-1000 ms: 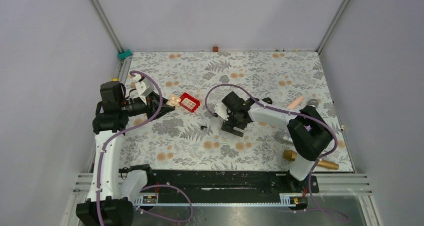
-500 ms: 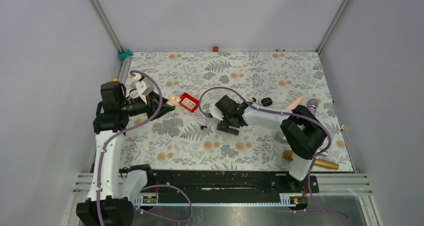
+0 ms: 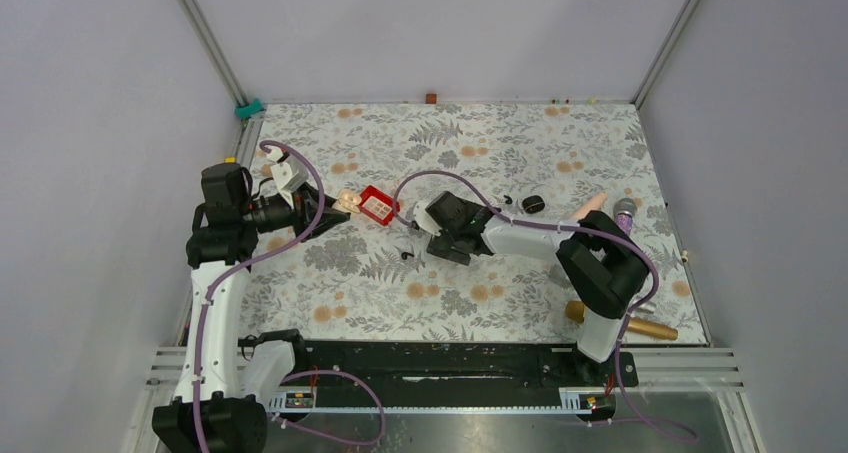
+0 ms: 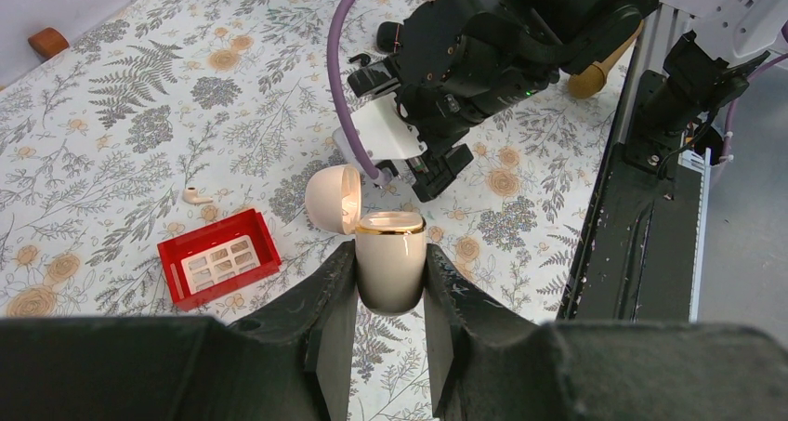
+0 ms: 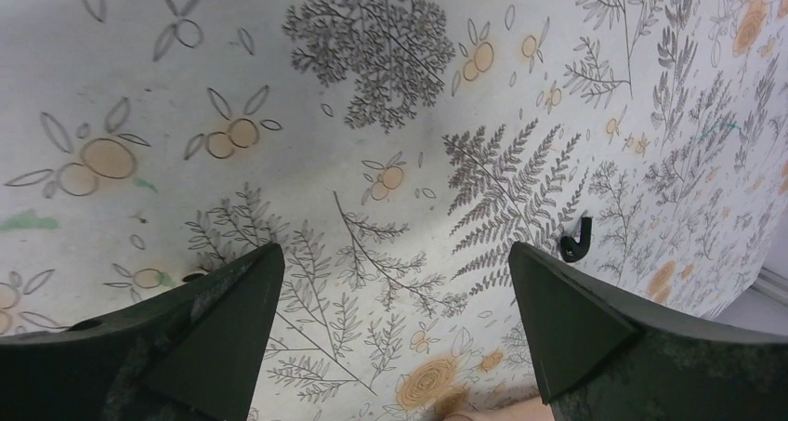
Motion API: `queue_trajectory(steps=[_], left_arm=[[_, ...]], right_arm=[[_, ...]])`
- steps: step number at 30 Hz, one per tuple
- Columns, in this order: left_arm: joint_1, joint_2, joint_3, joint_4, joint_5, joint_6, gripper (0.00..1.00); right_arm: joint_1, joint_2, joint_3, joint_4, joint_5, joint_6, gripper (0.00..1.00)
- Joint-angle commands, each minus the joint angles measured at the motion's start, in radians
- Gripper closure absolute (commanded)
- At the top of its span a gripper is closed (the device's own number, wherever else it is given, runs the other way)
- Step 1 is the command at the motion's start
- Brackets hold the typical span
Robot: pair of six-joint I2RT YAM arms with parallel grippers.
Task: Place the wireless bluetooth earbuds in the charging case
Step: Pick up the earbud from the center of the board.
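Note:
My left gripper (image 4: 390,286) is shut on a cream case (image 4: 391,254) with a gold rim, held upright with its lid open; it also shows in the top view (image 3: 347,201). A small glossy black charging case (image 3: 534,203) lies on the table right of centre, with a tiny black earbud (image 3: 507,199) just left of it. Another black earbud (image 3: 405,254) lies at the table's middle. My right gripper (image 3: 440,245) hovers just right of it, open and empty. In the right wrist view (image 5: 392,258) this earbud (image 5: 576,240) lies beyond the right fingertip.
A red box (image 3: 379,204) sits beside the cream case, with a white earbud (image 4: 195,196) near it. A pink-handled microphone (image 3: 592,205), a second microphone (image 3: 625,209) and a gold one (image 3: 640,325) lie at the right. A purple cable (image 3: 440,177) arcs over the right wrist.
My right gripper has moved left towards the middle black earbud, uncovering the black case and the earbud beside it. The left arm has not moved.

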Motion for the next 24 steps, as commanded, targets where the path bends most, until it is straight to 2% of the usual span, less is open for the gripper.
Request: queue_trajectory(steps=[1,7,11,14,20,24], left_arm=[[0.006,0.001,0.001,0.046,0.013,-0.001,1.00],[0.007,0.005,0.000,0.046,0.019,-0.003,1.00],[0.010,0.007,-0.001,0.046,0.021,-0.004,1.00],[0.012,0.006,-0.001,0.045,0.026,-0.005,1.00],[0.015,0.006,-0.001,0.046,0.029,-0.004,1.00],[0.018,0.006,-0.001,0.046,0.033,-0.004,1.00]], right_arm=[[0.035,-0.010,0.009,0.027,-0.025,0.026,0.01],[0.035,-0.037,0.009,0.088,0.136,0.018,0.01],[0.035,-0.083,-0.003,0.091,0.138,0.013,0.01],[0.035,-0.104,0.008,0.038,0.101,0.026,0.01],[0.034,-0.133,0.052,-0.161,-0.170,0.091,0.01],[0.035,-0.111,0.066,-0.201,-0.203,0.101,0.01]])
